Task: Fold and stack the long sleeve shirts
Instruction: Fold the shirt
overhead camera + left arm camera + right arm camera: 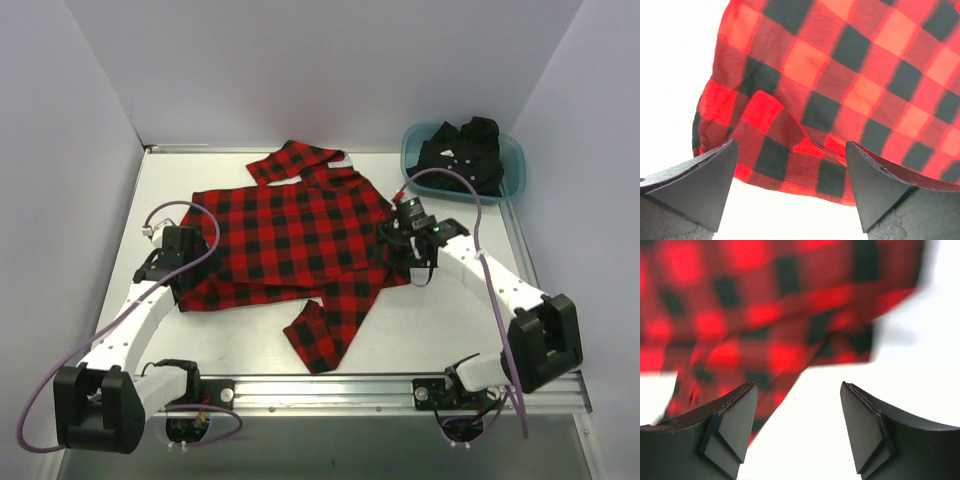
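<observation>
The red-and-black check flannel shirt (290, 235) lies spread on the white table, one sleeve folded down toward the front (325, 335) and one at the back (293, 160). My left gripper (185, 262) is open at the shirt's left edge; the left wrist view shows the cloth's edge (805, 150) between and beyond the fingers. My right gripper (400, 235) is open at the shirt's right edge; the right wrist view shows blurred cloth (765, 315) ahead of the empty fingers. The black shirt (462, 152) lies crumpled in the teal tub.
The teal plastic tub (511, 170) stands at the back right corner. White walls close the table at the back and sides. A metal rail (330, 385) runs along the front edge by the arm bases.
</observation>
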Available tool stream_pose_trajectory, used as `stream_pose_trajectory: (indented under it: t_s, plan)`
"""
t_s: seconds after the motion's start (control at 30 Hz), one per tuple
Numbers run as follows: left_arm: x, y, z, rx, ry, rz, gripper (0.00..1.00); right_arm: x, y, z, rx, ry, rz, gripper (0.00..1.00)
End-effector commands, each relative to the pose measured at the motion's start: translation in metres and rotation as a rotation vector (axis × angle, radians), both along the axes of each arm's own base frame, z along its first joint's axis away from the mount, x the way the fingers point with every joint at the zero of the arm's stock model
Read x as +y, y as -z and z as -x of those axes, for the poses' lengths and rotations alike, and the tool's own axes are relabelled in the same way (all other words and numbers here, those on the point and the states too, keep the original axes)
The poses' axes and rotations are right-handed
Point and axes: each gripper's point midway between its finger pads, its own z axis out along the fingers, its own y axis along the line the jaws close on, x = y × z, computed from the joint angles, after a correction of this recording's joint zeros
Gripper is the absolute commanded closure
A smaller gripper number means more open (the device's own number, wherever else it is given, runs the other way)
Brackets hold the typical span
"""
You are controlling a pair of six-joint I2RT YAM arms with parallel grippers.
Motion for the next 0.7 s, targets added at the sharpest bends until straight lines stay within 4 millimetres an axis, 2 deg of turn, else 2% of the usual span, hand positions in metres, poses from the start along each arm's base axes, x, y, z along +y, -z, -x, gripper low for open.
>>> stream_pose_trajectory:
  t_s: [0.0, 0.03, 0.07, 0.2, 0.23, 0.37, 0.4, 0.53, 0.67]
  plan:
    - [-0.016, -0.007, 0.008, -0.002, 0.141, 0.04, 0.02, 0.022, 0.009, 0.048, 0.014, -0.179, 0.056, 0.31]
    - [-0.02, -0.009, 0.008, -0.007, 0.17, 0.045, 0.03, 0.03, 0.014, 0.06, 0.041, -0.17, 0.029, 0.29]
    - [-0.024, -0.012, 0.008, -0.014, 0.2, 0.049, 0.03, 0.042, 0.021, 0.08, 0.06, -0.224, 0.029, 0.28]
    - [-0.051, -0.024, 0.008, -0.046, 0.387, 0.099, 0.03, 0.068, 0.035, 0.119, 0.088, -0.253, 0.042, 0.25]
    - [-0.057, -0.025, 0.009, -0.053, 0.418, 0.103, 0.03, 0.07, 0.039, 0.121, 0.085, -0.219, 0.05, 0.25]
    - [-0.087, -0.028, 0.017, -0.058, 0.543, 0.099, 0.03, 0.092, 0.053, 0.138, 0.121, -0.267, 0.045, 0.25]
    - [-0.103, -0.028, 0.024, -0.054, 0.602, 0.099, 0.03, 0.1, 0.051, 0.14, 0.115, -0.289, 0.044, 0.26]
    - [-0.129, -0.019, 0.039, -0.032, 0.681, 0.099, 0.03, 0.109, 0.064, 0.145, 0.15, -0.306, 0.054, 0.32]
    - [-0.134, -0.008, 0.046, -0.01, 0.683, 0.1, 0.03, 0.111, 0.078, 0.151, 0.202, -0.301, 0.061, 0.44]
